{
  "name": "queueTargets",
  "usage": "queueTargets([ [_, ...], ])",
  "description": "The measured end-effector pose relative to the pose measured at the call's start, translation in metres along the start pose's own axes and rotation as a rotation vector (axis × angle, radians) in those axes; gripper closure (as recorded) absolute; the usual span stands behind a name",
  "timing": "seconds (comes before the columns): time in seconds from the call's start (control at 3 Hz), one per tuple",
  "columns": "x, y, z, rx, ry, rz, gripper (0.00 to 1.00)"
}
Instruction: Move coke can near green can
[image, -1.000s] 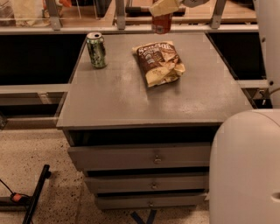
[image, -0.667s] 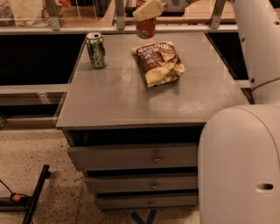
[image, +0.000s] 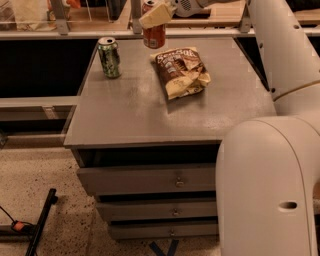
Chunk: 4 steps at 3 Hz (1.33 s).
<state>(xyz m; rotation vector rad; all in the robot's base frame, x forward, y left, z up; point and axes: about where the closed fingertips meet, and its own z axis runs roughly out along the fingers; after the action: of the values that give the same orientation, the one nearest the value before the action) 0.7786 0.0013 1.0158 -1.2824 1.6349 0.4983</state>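
Gripper (image: 151, 19), top of view over the table's far edge, clamped around the coke can (image: 154, 36). Its finger pad (image: 157, 14) is tan, matt and rubbery-looking; the housing behind is pale smooth plastic.
Coke can: red-orange painted metal, slight sheen.
Green can (image: 109, 59): printed metal, bare silver top, shiny.
Snack bag (image: 181, 72): crinkled film, glossy, light catching on the creases.
Table top (image: 150, 117): grey, matt, dusted with pale scuffs.
Drawer fronts (image: 135, 181): same matt grey, with small metal knobs (image: 178, 182).
Robot arm (image: 265, 190): off-white moulded shell, smooth, satin finish.
Floor (image: 30, 175): speckled, stone-like, dull.
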Motion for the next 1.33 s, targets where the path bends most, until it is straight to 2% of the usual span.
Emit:
queueTargets([
  [0.33, 0.004, 0.008, 0.019, -0.052, -0.050, 0.043, 1.00],
  [0.67, 0.004, 0.030, 0.053, -0.148, -0.088, 0.069, 1.00],
  [1.0, 0.006, 0.049, 0.081, -0.219, -0.100, 0.083, 1.00],
  [1.33, 0.013, 0.056, 0.098, -0.241, -0.096, 0.082, 1.00],
])
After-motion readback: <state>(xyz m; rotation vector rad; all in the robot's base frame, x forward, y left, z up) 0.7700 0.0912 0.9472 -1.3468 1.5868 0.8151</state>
